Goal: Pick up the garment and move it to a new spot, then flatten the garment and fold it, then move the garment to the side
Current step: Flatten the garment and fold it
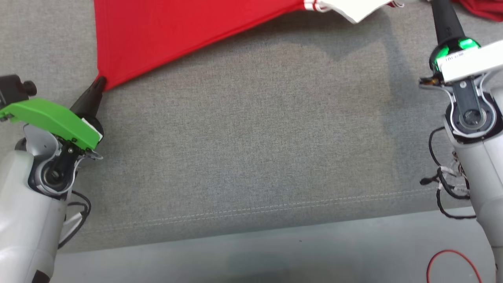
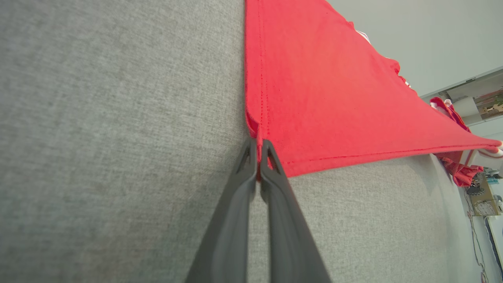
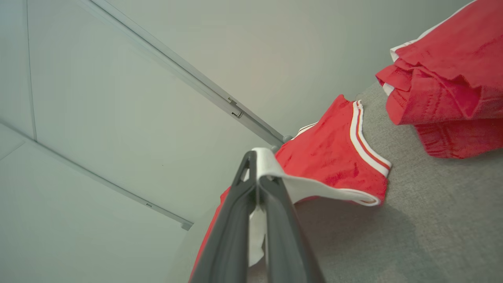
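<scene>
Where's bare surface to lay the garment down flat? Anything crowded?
Free: the wide grey fabric surface between the two arms, bordered above by the stretched red garment and below by the stitched seam. Crowded: far right, where a pile of red clothes sits near the right gripper; the left gripper pinches the garment's corner.

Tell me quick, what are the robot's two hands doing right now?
Left gripper: closed, pinching a corner of the red shirt.
Right gripper: closed, pinching the same shirt's white edge.
</scene>
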`<state>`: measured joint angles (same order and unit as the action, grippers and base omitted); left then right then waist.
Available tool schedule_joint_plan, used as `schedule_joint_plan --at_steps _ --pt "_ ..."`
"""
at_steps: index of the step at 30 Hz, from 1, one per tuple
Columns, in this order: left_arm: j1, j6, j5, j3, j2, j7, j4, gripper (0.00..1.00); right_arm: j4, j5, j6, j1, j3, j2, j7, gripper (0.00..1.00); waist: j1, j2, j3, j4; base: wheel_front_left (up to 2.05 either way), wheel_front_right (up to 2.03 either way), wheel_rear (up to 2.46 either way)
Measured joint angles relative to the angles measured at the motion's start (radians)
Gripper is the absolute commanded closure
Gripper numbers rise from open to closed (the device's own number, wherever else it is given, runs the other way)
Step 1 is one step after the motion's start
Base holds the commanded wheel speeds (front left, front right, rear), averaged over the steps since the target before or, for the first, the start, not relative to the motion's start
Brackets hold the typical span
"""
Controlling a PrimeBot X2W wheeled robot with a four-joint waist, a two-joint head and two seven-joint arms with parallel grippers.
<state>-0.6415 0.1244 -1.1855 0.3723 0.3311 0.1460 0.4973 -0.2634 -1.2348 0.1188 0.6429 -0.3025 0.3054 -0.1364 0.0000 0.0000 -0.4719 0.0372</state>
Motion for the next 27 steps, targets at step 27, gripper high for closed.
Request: schedule_joint_plan --at_steps 27 --pt "0.255 0.007 0.201 0.142 0.036 -0.303 0.045 1.0 0.029 -0.044 0.006 -0.461 -0.141 0.158 0.035 1.0 -0.0001 0.0 0.208 0.02 0.0 0.0 0.0"
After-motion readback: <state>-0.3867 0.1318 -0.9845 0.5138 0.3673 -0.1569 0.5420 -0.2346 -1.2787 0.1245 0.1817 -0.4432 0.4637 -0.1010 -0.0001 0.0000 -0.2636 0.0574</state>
